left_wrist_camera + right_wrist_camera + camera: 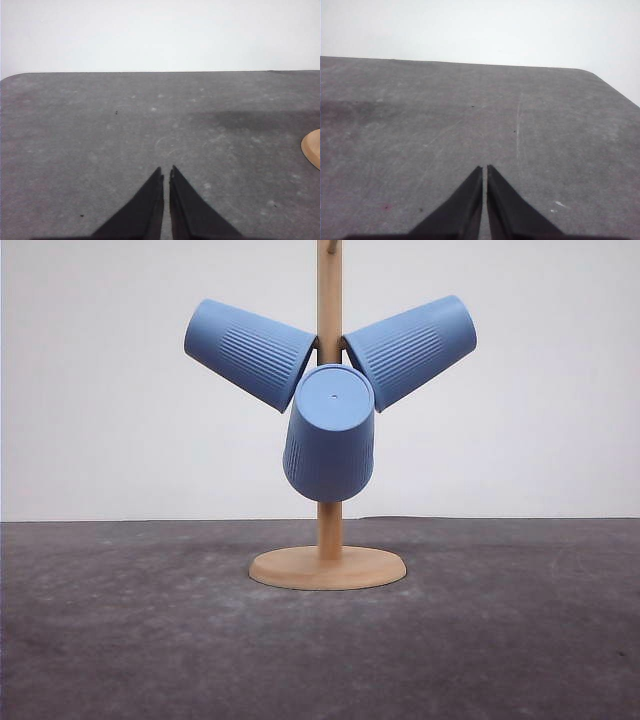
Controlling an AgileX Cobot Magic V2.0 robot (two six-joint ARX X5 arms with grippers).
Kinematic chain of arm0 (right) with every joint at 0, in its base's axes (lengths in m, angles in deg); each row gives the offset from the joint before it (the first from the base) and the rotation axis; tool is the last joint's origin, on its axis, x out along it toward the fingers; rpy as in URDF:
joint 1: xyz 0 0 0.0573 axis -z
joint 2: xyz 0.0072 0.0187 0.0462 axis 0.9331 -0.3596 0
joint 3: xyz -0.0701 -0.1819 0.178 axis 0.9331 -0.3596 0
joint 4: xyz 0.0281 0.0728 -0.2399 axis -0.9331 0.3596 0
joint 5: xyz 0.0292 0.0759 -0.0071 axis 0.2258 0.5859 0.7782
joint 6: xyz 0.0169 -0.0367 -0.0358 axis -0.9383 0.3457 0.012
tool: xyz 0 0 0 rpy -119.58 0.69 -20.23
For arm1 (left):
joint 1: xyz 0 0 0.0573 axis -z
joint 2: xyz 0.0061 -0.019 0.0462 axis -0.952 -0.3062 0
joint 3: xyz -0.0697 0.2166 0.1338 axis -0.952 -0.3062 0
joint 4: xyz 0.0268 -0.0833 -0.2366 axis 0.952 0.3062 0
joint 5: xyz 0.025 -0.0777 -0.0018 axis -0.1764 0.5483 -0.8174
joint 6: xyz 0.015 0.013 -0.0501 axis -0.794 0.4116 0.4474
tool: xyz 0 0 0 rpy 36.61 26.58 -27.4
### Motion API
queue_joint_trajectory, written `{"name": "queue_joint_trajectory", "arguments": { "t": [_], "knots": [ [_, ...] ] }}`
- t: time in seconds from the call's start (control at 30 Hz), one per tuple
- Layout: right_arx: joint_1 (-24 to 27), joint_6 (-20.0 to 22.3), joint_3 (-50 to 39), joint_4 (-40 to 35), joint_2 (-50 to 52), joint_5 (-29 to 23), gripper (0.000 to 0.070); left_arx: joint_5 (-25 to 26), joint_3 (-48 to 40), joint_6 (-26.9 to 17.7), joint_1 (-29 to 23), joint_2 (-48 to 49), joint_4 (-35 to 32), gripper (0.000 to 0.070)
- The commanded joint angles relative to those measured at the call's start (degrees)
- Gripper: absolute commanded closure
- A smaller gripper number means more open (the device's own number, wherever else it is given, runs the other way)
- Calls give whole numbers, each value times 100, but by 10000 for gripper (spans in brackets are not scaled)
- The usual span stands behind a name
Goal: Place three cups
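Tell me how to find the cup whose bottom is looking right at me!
Find the wooden cup stand on the grey table. Three light-blue ribbed cups hang from its post. Yours is the middle cup, lowest, flat base facing you; the left cup and right cup angle outward.

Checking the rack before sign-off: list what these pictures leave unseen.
- Pegs: front view, hidden inside the three cups.
- Stand top: front view, cut off by the upper edge.
- Stand post's middle: front view, behind the front cup.
- Wooden base: left wrist view, mostly cut off by the edge.
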Motion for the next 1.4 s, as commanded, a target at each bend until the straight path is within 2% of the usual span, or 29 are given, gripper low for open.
{"name": "queue_joint_trajectory", "arguments": {
  "t": [0.0, 1.37],
  "knots": [
    [-7, -61, -13, -57, -2, -19, 690, -26, -79, 17, -2, 6, -72, 700],
    [-7, -81, -11, -64, -2, -2, 690, -29, -79, 17, -2, 7, -68, 700]
  ]
}}
